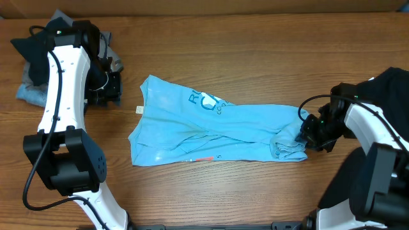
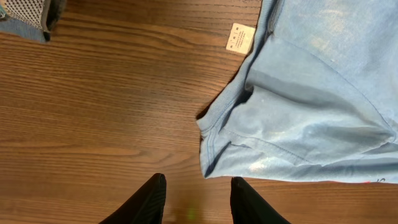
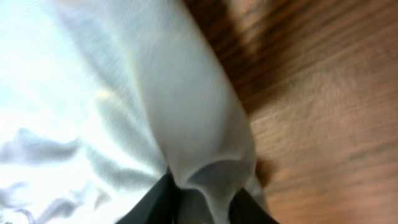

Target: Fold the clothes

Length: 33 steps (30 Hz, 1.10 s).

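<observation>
Overhead, the sky-blue T-shirt (image 1: 211,131) lies crumpled at the middle of the table (image 1: 255,57). The right gripper (image 1: 307,137) is at its 3 o'clock end, and the left gripper (image 1: 114,89) is apart at 10 o'clock. Left wrist: fingers (image 2: 149,199) parted and empty, shirt at 2 o'clock. Right wrist: fingers (image 3: 155,202) pinched on a blue fold.

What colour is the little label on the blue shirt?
White; the small rectangular fabric label shows best in the left wrist view.

Centre of table (image 1: 255,51): shirt (image 1: 211,131). Far left: heap of clothes (image 1: 29,80). Between the two: left gripper (image 1: 112,91). On shirt's right end: right gripper (image 1: 306,137).
</observation>
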Each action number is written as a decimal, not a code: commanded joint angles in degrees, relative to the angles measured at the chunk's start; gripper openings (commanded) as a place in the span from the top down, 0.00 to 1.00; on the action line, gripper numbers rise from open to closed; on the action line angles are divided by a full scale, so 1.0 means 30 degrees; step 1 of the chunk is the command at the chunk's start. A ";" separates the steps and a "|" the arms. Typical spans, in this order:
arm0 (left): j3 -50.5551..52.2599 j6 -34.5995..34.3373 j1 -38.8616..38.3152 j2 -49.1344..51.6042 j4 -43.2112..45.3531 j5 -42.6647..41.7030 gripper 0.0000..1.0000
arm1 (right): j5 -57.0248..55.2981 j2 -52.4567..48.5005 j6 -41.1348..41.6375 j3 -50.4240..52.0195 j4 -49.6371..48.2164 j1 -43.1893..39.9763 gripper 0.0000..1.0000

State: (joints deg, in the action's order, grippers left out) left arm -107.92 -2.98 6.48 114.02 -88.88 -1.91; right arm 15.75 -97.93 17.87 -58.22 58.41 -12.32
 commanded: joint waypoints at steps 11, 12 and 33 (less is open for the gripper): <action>0.0102 0.0146 -0.0044 -0.0248 0.0022 -0.0226 0.63 | 0.3140 0.1107 -0.0117 -0.1727 -0.0678 0.0386 0.96; 0.0102 0.0146 -0.0044 -0.0248 0.0022 -0.0226 0.63 | 0.3891 0.1107 -0.0109 -0.1727 -0.1100 0.0568 0.96; 0.0102 0.0226 -0.0029 -0.0248 0.0321 -0.0175 0.59 | 0.1443 0.1107 -0.1297 -0.1727 -0.2142 -0.2244 0.33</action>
State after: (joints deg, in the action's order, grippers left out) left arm -107.92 -2.96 6.48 114.02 -88.42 -1.89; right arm 20.21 -95.94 18.57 -62.15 51.81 -16.49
